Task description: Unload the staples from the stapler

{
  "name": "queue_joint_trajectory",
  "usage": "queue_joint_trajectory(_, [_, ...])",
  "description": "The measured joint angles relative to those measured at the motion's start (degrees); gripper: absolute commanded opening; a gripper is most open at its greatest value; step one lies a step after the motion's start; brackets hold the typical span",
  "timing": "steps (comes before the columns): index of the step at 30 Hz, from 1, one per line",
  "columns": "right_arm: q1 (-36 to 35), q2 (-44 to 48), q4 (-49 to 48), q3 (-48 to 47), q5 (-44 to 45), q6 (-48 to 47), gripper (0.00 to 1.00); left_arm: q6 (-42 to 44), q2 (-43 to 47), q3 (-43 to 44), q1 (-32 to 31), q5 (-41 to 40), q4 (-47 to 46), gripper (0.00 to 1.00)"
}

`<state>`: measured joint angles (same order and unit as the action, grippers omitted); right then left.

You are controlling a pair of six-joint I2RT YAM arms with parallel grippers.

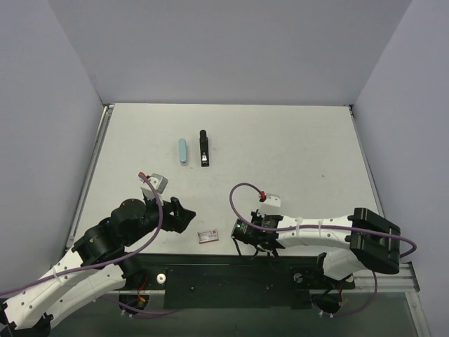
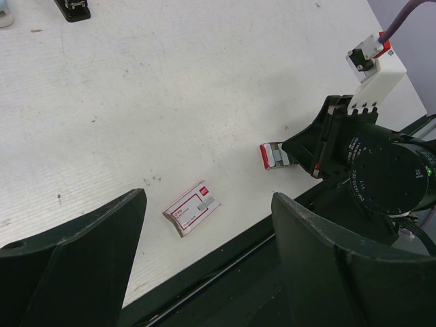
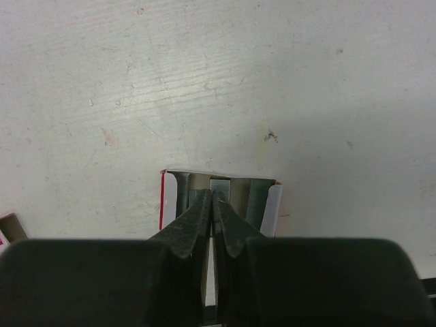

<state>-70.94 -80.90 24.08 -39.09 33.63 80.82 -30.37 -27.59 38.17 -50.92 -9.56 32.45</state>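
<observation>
Fingers (image 3: 194, 228) of the right gripper (image 3: 214, 199) are pinched together, their dark wedge tips meeting. The left gripper (image 1: 186, 214) has its broad matte black fingers (image 2: 88, 238) wide apart, holding nothing. The white table (image 1: 280, 140) is scuffed and faintly grained. The slim black stapler (image 1: 203, 147) lies at the table's far middle, well apart from both arms and just beside a pale blue rounded bar (image 1: 183, 151). A flat red-and-white card sleeve (image 2: 192, 208) lies near the front edge. The right tips sit in a small open card tray (image 3: 272, 204) of grey metal staple strips (image 3: 219, 184); whether they grip one cannot be told.
</observation>
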Motion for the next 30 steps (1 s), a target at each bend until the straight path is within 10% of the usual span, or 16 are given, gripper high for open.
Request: queue_joint_trajectory(30, [0.0, -3.3, 0.0, -0.8, -0.1, -0.1, 0.00, 0.0, 0.0, 0.0, 0.0, 0.4, 0.0, 0.85])
